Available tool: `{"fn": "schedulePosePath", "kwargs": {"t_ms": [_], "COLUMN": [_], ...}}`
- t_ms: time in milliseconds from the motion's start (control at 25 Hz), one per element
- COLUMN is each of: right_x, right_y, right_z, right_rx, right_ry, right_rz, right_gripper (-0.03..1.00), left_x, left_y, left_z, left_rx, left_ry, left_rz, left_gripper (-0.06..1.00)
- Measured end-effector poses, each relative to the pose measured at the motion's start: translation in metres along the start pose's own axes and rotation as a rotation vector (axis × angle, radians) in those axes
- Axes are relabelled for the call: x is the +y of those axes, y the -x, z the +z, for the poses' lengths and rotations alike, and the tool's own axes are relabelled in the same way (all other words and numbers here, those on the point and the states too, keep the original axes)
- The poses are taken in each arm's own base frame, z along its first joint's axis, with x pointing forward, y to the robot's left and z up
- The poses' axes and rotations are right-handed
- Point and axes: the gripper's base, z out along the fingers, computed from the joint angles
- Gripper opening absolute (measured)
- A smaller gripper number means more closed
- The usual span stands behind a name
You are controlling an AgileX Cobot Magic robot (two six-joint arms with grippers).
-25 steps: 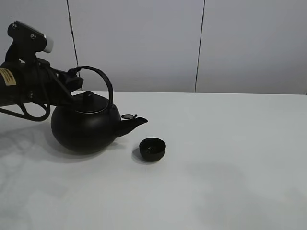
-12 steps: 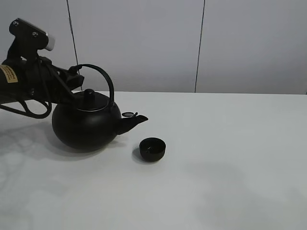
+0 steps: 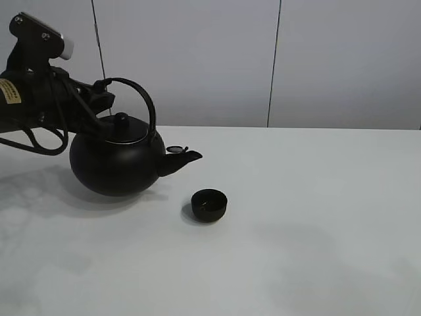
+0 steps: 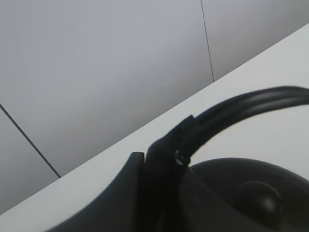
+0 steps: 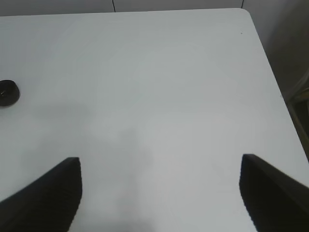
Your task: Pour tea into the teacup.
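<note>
Change: the big round matte-black kettle (image 3: 118,164) with an arched handle hangs higher than a second ago. Its belly now appears clear of the white table (image 3: 316,230), with a soft shadow under it. The left claw (image 3: 104,92) has risen with it, and the teacup has not shifted.
Left claw: it is closed around the rear part of the kettle's arched handle (image 4: 251,104). In the left wrist view a dark finger (image 4: 159,169) lies tight against the handle bar, which curves away from the claw over the lid.
Kettle: it hangs just below the left claw, close to upright. The spout (image 3: 187,157) points away from that claw toward the right arm's side. The round lid knob (image 4: 260,198) sits just beneath the handle arch, near the claw's grip.
Teacup: the small round matte-black handleless teacup (image 3: 209,204) stands upright on the table. It is lower than the left claw and out beyond the spout tip, near the kettle but not touching it. In the right wrist view it shows at the edge of the frame (image 5: 7,93), well apart from the right claw.
Right claw: the right claw (image 5: 159,193) is spread wide. Its two dark fingers (image 5: 48,193) stand far apart above the table and hold nothing. The high view does not show this claw.
Table: it is smooth and white, and its far corner shows ahead of the right claw (image 5: 244,12).
Wall: pale grey panels (image 3: 197,59) stand behind the table, beyond the left claw.
</note>
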Motion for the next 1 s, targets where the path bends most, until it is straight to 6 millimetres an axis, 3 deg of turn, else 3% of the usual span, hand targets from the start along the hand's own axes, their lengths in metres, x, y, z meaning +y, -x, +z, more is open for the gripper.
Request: {"fn": "schedulePosePath", "kwargs": {"t_ms": [1000], "right_x": [0.0], "right_y": [0.0], "right_z": [0.0], "right_rx": [0.0], "right_ry": [0.0], "right_rz": [0.0], "right_gripper": [0.61], "left_x": [-0.0047], "left_y": [0.0005], "left_z": [0.0004], "left_rx": [0.006], "left_ry": [-0.059], "left_rz": [0.074], "left_gripper": [0.1]}}
